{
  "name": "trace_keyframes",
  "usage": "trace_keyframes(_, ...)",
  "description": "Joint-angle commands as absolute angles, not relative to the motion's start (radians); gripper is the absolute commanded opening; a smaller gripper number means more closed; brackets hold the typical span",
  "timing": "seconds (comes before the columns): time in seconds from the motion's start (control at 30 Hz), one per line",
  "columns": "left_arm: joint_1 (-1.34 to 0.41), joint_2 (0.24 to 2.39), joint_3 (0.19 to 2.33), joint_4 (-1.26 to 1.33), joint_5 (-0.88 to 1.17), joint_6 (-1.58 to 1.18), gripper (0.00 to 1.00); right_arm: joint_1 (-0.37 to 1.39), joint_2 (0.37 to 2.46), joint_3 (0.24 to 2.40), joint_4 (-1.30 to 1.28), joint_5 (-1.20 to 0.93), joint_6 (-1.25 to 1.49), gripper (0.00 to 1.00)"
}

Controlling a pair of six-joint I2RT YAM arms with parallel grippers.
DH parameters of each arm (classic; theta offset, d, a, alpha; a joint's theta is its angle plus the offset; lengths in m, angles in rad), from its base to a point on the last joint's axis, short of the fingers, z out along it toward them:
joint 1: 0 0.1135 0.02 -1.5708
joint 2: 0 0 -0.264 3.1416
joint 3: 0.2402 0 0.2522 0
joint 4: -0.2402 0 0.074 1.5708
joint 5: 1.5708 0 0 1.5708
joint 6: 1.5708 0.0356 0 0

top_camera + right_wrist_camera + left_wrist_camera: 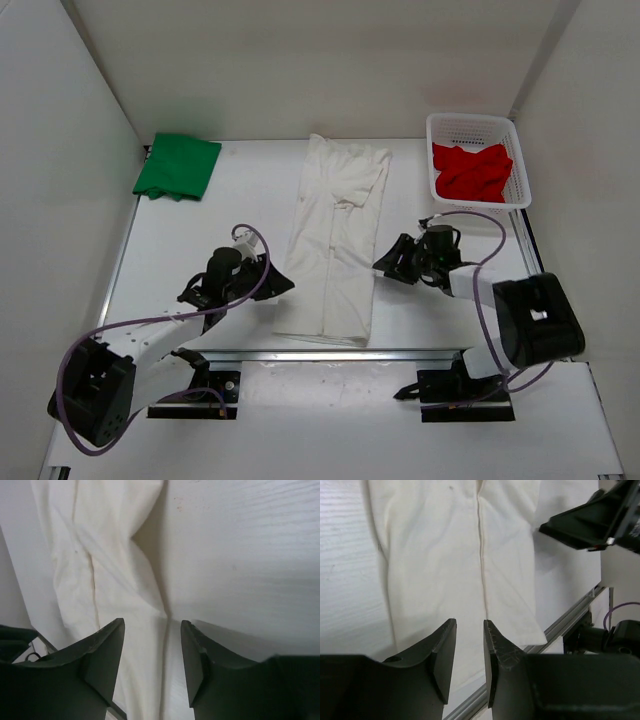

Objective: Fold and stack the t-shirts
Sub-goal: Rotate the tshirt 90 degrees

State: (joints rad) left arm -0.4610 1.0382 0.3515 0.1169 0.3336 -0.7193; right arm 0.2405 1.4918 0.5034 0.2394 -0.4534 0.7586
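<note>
The white t-shirt (335, 240) lies flat in the table's middle, folded lengthwise into a long strip. It also shows in the left wrist view (460, 555) and the right wrist view (95, 565). The green t-shirt (177, 166) lies folded at the far left. The red t-shirt (470, 170) is bunched inside the white mesh basket (520, 175). My left gripper (278, 285) is open and empty beside the white shirt's left edge, its jaws over the cloth (470, 645). My right gripper (385, 263) is open and empty at the shirt's right edge (152, 640).
The basket stands at the far right corner. A metal rail (340, 353) runs along the table's near edge just below the white shirt's hem. White walls enclose the table on three sides.
</note>
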Motion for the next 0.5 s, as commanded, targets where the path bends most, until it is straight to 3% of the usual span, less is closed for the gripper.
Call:
trace_keyframes(0.0,-0.491,1.039,0.351,0.106,0.298,-0.686,0.39,0.215,1.315,0.485,0.089,-0.502,0.611,0.48)
trace_keyframes(0.03,-0.479,1.026,0.347,0.097,0.29,-0.677,0.39,0.222,1.275,0.479,0.03,-0.451,0.594,0.47)
trace_keyframes(0.1,-0.465,0.994,0.327,0.052,0.291,-0.658,0.4,0.283,1.133,0.473,-0.052,-0.385,0.588,0.34)
trace_keyframes(0.2,-0.492,0.945,0.324,-0.076,0.239,-0.609,0.39,0.353,1.051,0.413,-0.109,-0.385,0.629,0.28)
trace_keyframes(0.33,-0.54,0.861,0.311,-0.225,0.092,-0.557,0.46,0.513,0.924,0.313,-0.175,-0.342,0.718,0.27)
trace_keyframes(0.47,-0.549,0.81,0.278,-0.264,0.046,-0.568,0.49,0.662,0.803,0.258,-0.279,-0.267,0.811,0.38)
